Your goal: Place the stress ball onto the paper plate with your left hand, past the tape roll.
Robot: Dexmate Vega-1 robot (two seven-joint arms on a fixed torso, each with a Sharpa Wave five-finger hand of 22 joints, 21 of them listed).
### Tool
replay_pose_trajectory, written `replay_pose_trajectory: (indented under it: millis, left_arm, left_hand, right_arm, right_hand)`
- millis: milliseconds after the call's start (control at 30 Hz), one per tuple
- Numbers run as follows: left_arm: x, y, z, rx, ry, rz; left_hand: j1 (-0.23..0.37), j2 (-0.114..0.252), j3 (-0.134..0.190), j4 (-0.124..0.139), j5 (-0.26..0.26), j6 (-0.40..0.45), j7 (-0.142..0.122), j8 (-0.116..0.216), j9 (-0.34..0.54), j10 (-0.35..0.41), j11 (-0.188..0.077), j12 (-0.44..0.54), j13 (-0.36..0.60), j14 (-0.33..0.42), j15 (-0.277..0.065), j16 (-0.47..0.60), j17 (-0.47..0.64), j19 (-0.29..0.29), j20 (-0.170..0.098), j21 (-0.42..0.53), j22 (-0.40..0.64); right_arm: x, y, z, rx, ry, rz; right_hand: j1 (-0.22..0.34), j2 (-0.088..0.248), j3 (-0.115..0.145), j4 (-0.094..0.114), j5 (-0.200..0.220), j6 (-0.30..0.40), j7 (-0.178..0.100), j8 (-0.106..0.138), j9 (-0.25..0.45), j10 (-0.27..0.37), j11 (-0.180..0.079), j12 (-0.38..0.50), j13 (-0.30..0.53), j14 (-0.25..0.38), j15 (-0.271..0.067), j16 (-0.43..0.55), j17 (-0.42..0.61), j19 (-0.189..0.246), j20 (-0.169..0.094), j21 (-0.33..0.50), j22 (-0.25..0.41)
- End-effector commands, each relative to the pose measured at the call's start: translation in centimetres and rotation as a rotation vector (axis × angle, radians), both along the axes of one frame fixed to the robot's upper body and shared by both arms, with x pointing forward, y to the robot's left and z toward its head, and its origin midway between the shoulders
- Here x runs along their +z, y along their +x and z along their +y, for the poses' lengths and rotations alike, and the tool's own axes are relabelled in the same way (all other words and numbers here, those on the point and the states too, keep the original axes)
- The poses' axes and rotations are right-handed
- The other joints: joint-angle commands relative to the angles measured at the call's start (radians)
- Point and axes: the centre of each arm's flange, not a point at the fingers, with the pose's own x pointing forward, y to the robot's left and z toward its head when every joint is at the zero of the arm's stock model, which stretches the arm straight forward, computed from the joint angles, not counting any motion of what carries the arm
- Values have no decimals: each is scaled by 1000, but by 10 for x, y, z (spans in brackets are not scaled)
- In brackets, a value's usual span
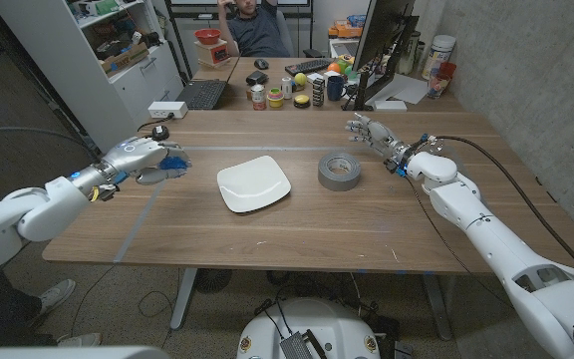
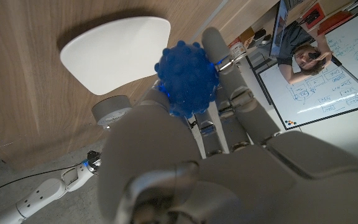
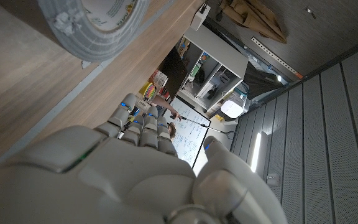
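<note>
My left hand [image 1: 140, 160] hovers over the table's left side and holds a blue knobbly stress ball [image 1: 172, 161] in its fingertips; the ball [image 2: 187, 78] shows clearly against the fingers [image 2: 229, 87] in the left wrist view. The white paper plate [image 1: 253, 183] lies in the middle of the table, to the right of that hand, and the plate [image 2: 114, 53] is bare. A grey tape roll [image 1: 339, 171] lies flat just right of the plate, also seen as the roll [image 3: 95, 28] near my right hand. My right hand [image 1: 375, 134] stands beyond the roll, fingers spread, holding nothing.
Cans, jars, a keyboard, a laptop and a monitor [image 1: 379, 45] crowd the table's far edge. A white power strip [image 1: 167, 109] sits at the far left. A person [image 1: 257, 25] sits behind the table. Blue tape lines cross the wood near the plate.
</note>
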Motion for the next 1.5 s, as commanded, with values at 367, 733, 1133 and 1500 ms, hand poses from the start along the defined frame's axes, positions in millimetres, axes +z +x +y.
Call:
replay_pose_trajectory:
  millis: [367, 733, 1133, 1500]
  left_arm:
    - [9, 22, -28, -47, -26, -13]
    - [16, 30, -44, -87, 19, -56]
    - [22, 46, -58, -151, 61, -112]
    - [24, 61, -69, -213, 127, -151]
  left_hand:
    - [5, 11, 12, 14, 5, 46, 12, 8, -6, 96, -65, 12, -4, 229, -262, -13, -1, 28, -48, 1, 5]
    - [-1, 0, 9, 20, 3, 38, -9, 4, -3, 78, -74, 6, -2, 221, -264, -38, -7, 28, -48, -5, 3]
    - [-2, -5, 9, 23, 3, 52, -23, 10, 1, 73, -92, 3, -4, 222, -267, -57, -12, 30, -44, -10, 3]
    - [0, -10, 9, 23, 4, 53, -33, 13, 5, 66, -102, -2, -7, 217, -269, -76, -17, 27, -45, -17, 2]
  right_arm:
    - [3, -13, 11, 6, -44, -27]
    - [1, -20, 17, 11, -53, -42]
    - [3, -27, 24, 16, -68, -57]
    - [7, -36, 37, 42, -107, -85]
  right_hand:
    - [1, 66, -2, 2, 5, 13, 3, 0, 3, 8, 3, 3, 3, 9, -3, -1, 2, 11, -72, -5, 1]
    - [0, 64, -3, 3, 5, 15, 4, 0, 3, 8, 5, 2, 3, 11, -1, -1, 1, 13, -71, -8, 1]
    - [0, 64, -2, 3, 6, 17, 3, 0, 3, 9, 5, 3, 3, 12, -2, -2, 1, 15, -71, -12, 1]
    - [0, 62, -2, 3, 6, 18, 5, 0, 3, 12, 6, 3, 3, 14, -1, -2, 0, 18, -70, -15, 1]
